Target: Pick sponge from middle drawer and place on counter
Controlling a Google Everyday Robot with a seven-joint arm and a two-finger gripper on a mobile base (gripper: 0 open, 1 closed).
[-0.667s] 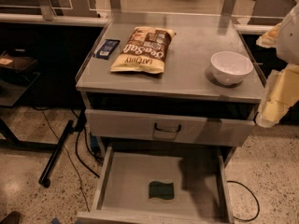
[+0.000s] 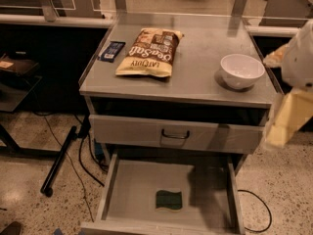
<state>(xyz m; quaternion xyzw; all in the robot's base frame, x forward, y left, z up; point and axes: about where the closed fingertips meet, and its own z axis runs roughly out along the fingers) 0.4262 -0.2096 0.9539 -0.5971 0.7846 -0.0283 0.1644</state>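
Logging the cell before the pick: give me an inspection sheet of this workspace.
Surface: counter, grey metal.
Job's things: sponge flat near the front of the open middle drawer.
Clutter: chip bag, dark blue packet, white bowl on the counter.
Gripper: gripper at right edge, beside the cart, apart from the sponge.
Cables: black cables on floor left and right of cart.
Surroundings: speckled floor, black pole lying at left.

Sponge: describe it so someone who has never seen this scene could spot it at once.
Start at the grey counter, with the claw hanging by its right side; under it, below a shut drawer front, the middle drawer stands open. On its bare floor near the front lies the sponge, small, dark green and wavy-edged, unlike the dark blue packet and chip bag up top.
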